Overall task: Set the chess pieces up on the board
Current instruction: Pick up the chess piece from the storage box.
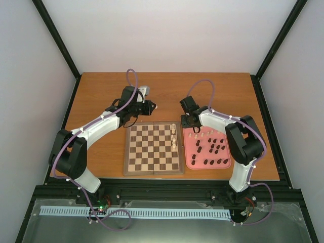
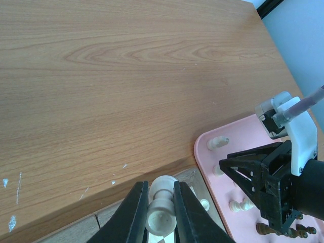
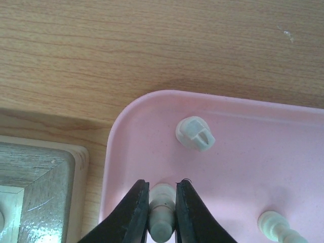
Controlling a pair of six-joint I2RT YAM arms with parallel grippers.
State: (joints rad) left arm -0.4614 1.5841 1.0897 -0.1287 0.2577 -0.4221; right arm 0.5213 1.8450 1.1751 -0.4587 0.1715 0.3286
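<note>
Well, with my right pincer point(image 3: 162, 187) seemingly pinched on a cream piece point(image 3: 161, 217) in the pink tray's point(image 3: 243, 162) corner beside the board point(image 1: 152, 147), I'd lift straight up before swinging across, while my left pincer point(image 2: 161, 188) grips another cream piece point(image 2: 161, 217) by the board's far edge.

Robotics lab test cell: white panels point(image 1: 167, 30) enclosing wooden tabletop point(image 1: 167, 86) on three sides, black frame struts point(image 1: 55, 35) running up corners, left arm point(image 1: 98, 129) and right arm point(image 1: 217, 119) sitting bolted to black rail point(image 1: 167, 193), purple cables point(image 1: 203, 80) looping along them
</note>
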